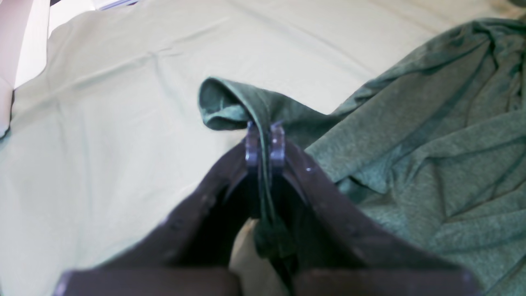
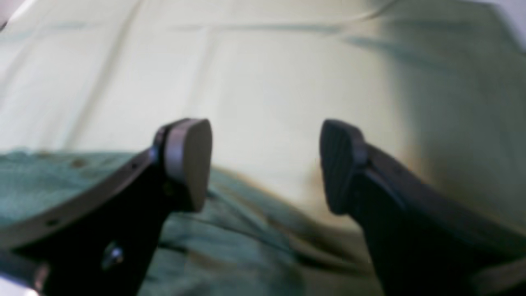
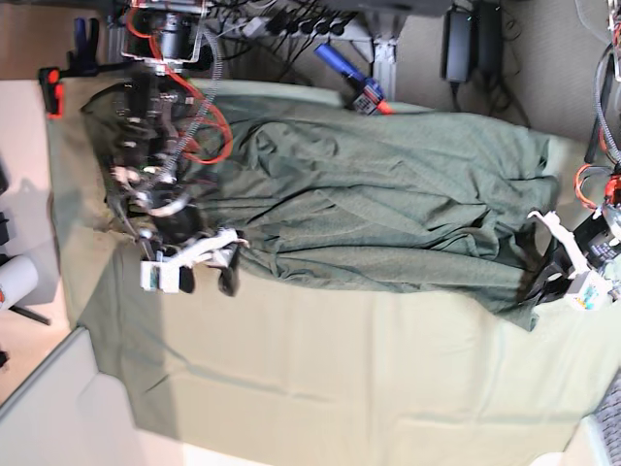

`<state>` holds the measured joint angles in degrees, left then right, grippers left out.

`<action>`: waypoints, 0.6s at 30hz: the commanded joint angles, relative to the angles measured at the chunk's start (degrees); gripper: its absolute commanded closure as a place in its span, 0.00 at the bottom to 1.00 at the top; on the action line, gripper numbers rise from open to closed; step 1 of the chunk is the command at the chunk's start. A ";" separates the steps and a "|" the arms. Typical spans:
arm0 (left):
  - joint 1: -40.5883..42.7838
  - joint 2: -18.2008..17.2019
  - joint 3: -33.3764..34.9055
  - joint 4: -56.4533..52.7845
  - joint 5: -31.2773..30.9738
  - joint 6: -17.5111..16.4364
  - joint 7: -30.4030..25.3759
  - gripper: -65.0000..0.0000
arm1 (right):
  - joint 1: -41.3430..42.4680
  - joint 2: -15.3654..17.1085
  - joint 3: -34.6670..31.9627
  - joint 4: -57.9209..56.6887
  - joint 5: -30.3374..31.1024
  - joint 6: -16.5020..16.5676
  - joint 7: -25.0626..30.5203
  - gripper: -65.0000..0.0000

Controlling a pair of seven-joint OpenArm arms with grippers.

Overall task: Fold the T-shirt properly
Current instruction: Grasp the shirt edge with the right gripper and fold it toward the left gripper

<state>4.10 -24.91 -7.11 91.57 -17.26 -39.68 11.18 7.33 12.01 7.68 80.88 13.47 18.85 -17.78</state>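
Observation:
The dark olive T-shirt (image 3: pixel 388 204) lies spread and wrinkled across the pale tablecloth (image 3: pixel 291 379). My left gripper (image 1: pixel 265 133) is shut on a raised fold of the shirt's edge (image 1: pixel 230 102), and the rest of the T-shirt (image 1: pixel 431 144) trails off to the right. In the base view this gripper (image 3: pixel 546 279) sits at the shirt's right end. My right gripper (image 2: pixel 265 164) is open, nothing between its fingers (image 2: pixel 189 160), hovering over the shirt's border (image 2: pixel 230 246) where it meets the cloth. From the base camera it (image 3: pixel 206 277) hangs at the shirt's left end.
A red clamp (image 3: pixel 50 92) grips the table's back left corner. A blue-handled tool (image 3: pixel 349 78) and cables lie beyond the far edge. A white cylinder (image 3: pixel 15 282) stands off the table at left. Bare tablecloth (image 2: pixel 287 82) stretches in front of the shirt.

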 commanded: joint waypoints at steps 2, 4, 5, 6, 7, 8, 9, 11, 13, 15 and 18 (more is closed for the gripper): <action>-0.59 -0.83 -0.35 1.05 -1.44 -0.32 -1.22 1.00 | 4.31 -1.38 -3.41 -4.33 -2.71 -0.20 1.33 0.37; -0.59 -0.85 -0.35 1.05 -1.44 -0.32 -1.22 1.00 | 7.34 -2.62 -6.80 -9.73 -5.53 -0.33 1.38 0.37; -0.59 -0.85 -0.35 1.05 -1.44 -0.32 -1.22 1.00 | 8.55 -2.91 -8.26 -11.96 -6.80 -0.44 1.38 0.37; -0.59 -0.85 -0.35 1.05 -1.44 -0.32 -1.22 1.00 | 9.46 -3.04 -9.46 -13.73 -8.00 -0.50 1.36 0.37; -0.57 -0.87 -0.35 1.05 -1.42 -0.32 -1.22 1.00 | 9.99 -3.04 -10.36 -14.71 -9.09 -0.57 1.38 0.37; -0.57 -0.87 -0.35 1.05 -1.40 -0.32 -1.22 1.00 | 10.14 -2.99 -10.88 -15.15 -10.08 -0.59 1.36 0.37; -0.57 -0.87 -0.35 1.05 -1.40 -0.32 -1.22 1.00 | 10.12 -2.99 -11.06 -15.10 -10.91 -0.59 1.36 0.37; -0.59 -0.85 -0.35 1.05 -1.42 -0.32 -1.31 1.00 | 10.12 -2.99 -11.08 -15.10 -11.13 -0.57 1.29 0.39; -0.59 -0.83 -0.35 1.05 -1.42 -0.32 -1.31 1.00 | 10.10 -3.02 -11.08 -15.10 -11.10 -0.55 1.16 0.53; -0.59 -0.83 -0.35 1.05 -1.42 -0.32 -1.31 1.00 | 10.08 -3.17 -11.08 -15.10 -11.10 -0.55 0.42 0.75; -0.59 -0.83 -0.35 1.05 -1.40 -0.32 -1.31 1.00 | 10.10 -3.17 -11.08 -14.99 -10.91 -0.55 -0.31 0.99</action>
<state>4.43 -24.93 -7.09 91.61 -17.61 -39.68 11.14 16.19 8.54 -3.53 65.14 2.79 18.57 -17.91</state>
